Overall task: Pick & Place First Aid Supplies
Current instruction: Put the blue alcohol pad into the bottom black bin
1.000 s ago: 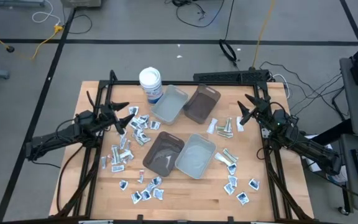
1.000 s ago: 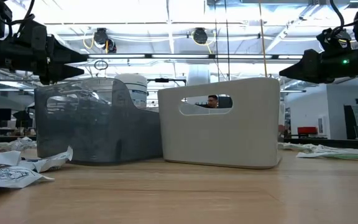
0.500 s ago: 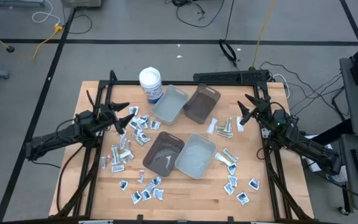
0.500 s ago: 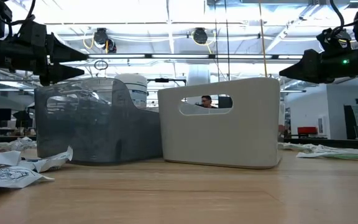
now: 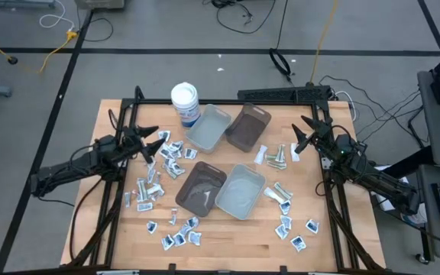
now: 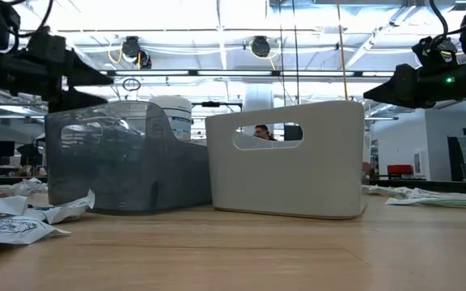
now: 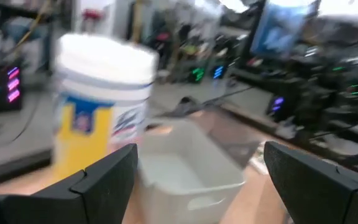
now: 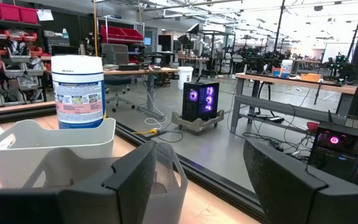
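A wooden table (image 5: 228,237) stands on a grey floor crossed by dark tape lines, with cables lying beyond its far edge and a desk with a keyboard off to the right. Four trays sit in the middle: a grey tray (image 5: 209,127) and a brown tray (image 5: 247,127) on the far side, a second brown tray (image 5: 200,189) and a second grey tray (image 5: 240,192) nearer. A white round tub (image 5: 185,102) stands near the far edge, just left of the far grey tray.

The first aid supplies (image 5: 163,156) lie scattered as small packets: one dense cluster left of the trays, another (image 5: 176,231) near the front edge, more (image 5: 287,210) right of the near trays, and a few between the far brown tray and the right arm. The front strip of bare wood and the far right corner are the widest free areas.

The left gripper (image 5: 148,141) hangs above the left cluster, jaws spread wide and empty, pointing toward the tub. The right gripper (image 5: 301,134) hovers near the right edge, above the few packets there, fingers parted and holding nothing. In the low view, both grippers hang well above the tabletop.
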Robot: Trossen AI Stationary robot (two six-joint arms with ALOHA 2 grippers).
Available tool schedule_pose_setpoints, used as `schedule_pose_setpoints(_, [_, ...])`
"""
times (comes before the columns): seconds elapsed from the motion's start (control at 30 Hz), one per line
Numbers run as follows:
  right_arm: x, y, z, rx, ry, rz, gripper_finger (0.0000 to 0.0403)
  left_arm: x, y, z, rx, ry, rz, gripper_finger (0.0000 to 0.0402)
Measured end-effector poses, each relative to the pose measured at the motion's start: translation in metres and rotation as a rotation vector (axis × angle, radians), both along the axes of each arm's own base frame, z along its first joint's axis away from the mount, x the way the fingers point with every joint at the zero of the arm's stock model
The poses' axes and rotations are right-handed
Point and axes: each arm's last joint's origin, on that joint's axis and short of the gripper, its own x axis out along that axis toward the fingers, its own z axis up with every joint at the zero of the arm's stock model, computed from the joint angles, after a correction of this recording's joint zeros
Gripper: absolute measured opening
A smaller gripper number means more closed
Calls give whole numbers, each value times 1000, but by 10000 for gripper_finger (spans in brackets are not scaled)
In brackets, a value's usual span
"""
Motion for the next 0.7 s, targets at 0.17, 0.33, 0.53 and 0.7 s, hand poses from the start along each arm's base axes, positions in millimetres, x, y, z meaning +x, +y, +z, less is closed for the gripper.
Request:
schedule_pose_setpoints(0.17, [0, 0, 0, 0, 0, 0, 238, 0, 3, 12, -90, 129, 112, 354])
schedule_pose_setpoints(0.33, [0, 0, 0, 0, 0, 0, 238, 8, 6, 34, -196, 230, 135, 354])
schedule_pose_setpoints(0.53, [0, 0, 0, 0, 1, 1, 238, 28, 9, 57, -280, 416, 132, 354])
schedule_pose_setpoints(0.7, [0, 0, 0, 0, 0, 0, 238, 47, 9, 72, -347, 535, 121, 354])
